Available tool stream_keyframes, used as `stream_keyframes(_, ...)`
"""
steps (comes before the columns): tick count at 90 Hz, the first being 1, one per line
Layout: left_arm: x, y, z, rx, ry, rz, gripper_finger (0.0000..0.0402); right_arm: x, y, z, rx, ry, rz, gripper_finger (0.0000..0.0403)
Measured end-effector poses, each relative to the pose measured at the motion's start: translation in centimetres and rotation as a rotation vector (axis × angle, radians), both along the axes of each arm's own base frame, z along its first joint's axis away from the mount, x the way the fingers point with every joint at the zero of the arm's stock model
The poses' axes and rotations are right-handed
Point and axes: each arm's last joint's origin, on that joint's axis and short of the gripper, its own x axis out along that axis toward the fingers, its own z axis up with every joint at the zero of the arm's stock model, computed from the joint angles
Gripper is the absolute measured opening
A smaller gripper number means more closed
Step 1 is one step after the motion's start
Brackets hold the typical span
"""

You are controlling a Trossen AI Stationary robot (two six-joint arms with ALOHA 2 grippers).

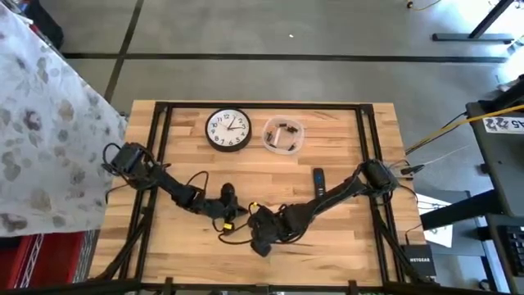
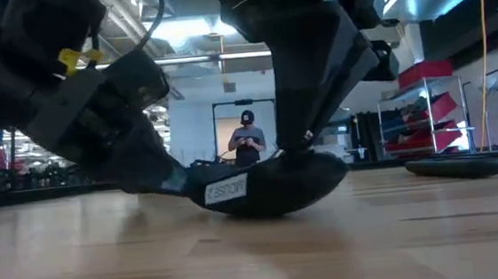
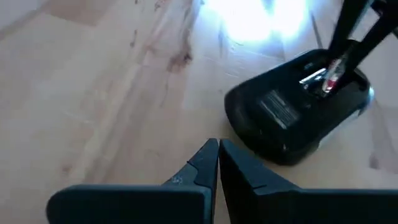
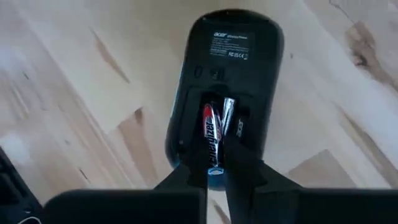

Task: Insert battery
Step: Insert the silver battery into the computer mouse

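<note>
Desk (image 1: pixel 327 246) carries an upturned mouse (image 4: pixel 227 81) directly below the right hand (image 4: pixel 214 167), belly up so its bay is reachable; that hand pinches a battery (image 4: pixel 212 138) angled into the bay, while the left hand (image 3: pixel 217 163), fingers pressed together, waits just beside, holding nothing

We read "acer" on the label on the underside of the black mouse (image 4: pixel 229 74); the smaller lines printed beneath it are too fine for us to make out. In the low view a pale label on the mouse's side carries a word we cannot read with certainty. At the near right, on the table, a black box (image 1: pixel 420 264) bears "NETGEAR". The wall clock (image 1: pixel 228 129) at the far side shows numerals around its dial, too small to read.
</note>
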Motion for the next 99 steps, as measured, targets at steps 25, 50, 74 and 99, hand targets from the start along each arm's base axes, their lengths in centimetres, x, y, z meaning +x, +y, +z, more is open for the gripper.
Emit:
stream_keyframes(25, -0.6, -1.2, 0.0, -0.022, -0.008, -0.006, 0.0000, 0.7, -0.2, -0.8, 0.030, -0.009, -0.006, 0.0005)
stream_keyframes(50, -0.6, -2.3, 0.4, -0.017, -0.031, 0.008, 0.0000, 1.0, -0.2, -0.9, 0.049, -0.016, 0.037, 0.0005)
stream_keyframes(74, -0.3, -2.6, -0.5, -0.036, -0.013, 0.043, 0.0000, 1.3, -0.5, -0.9, 0.033, -0.045, 0.032, 0.0005)
stream_keyframes(99, -0.7, -3.3, -1.0, 0.018, -0.024, 0.072, 0.0000, 1.8, -0.3, -1.3, 0.028, -0.082, 0.035, 0.0005)
